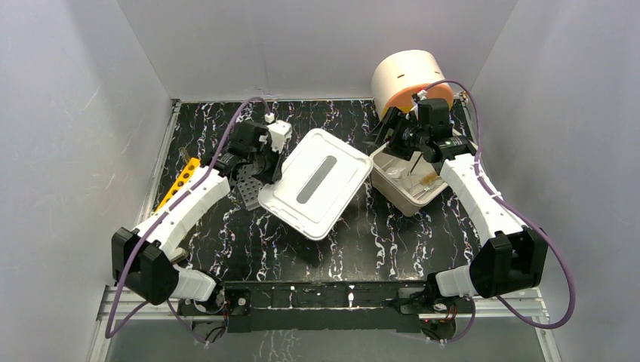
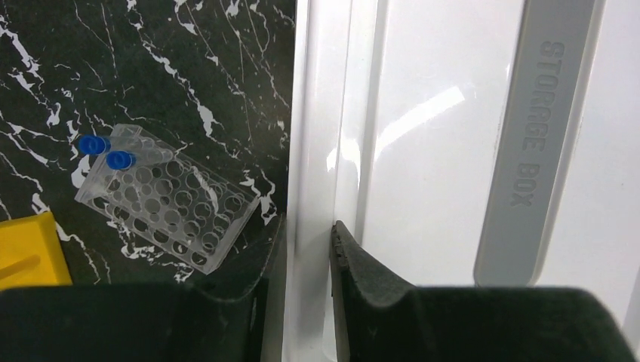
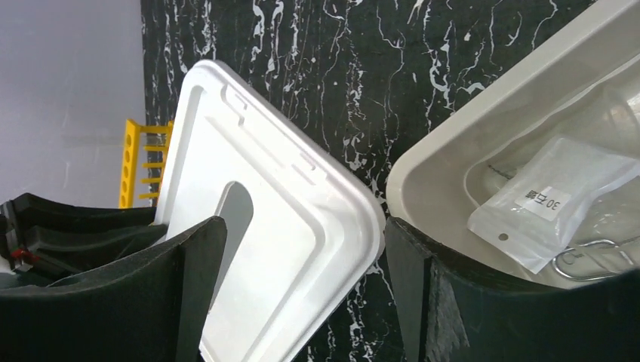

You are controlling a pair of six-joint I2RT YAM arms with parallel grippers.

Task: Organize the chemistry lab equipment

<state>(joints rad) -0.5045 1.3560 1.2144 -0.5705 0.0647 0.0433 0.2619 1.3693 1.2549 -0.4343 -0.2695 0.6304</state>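
Rack first: at the left of my left wrist view the grey tube rack (image 2: 170,202) lies on the worktop (image 2: 189,60), with two blue-capped clear tubes (image 2: 106,153) at its upper-left end. It looks light, stiff and hollow, so I judge a pinch across one long wall safest, kept level so the tubes cannot slide out. To its right my left jaws are clamped tight on the rim of the white lid (image 2: 438,113), which is thin and glossy and likely to pivot in an edge hold. Further right, my right jaws stand wide and empty beside the storage box (image 3: 490,113), where a clear bag (image 3: 547,200) and metal tongs (image 3: 585,260) lie.
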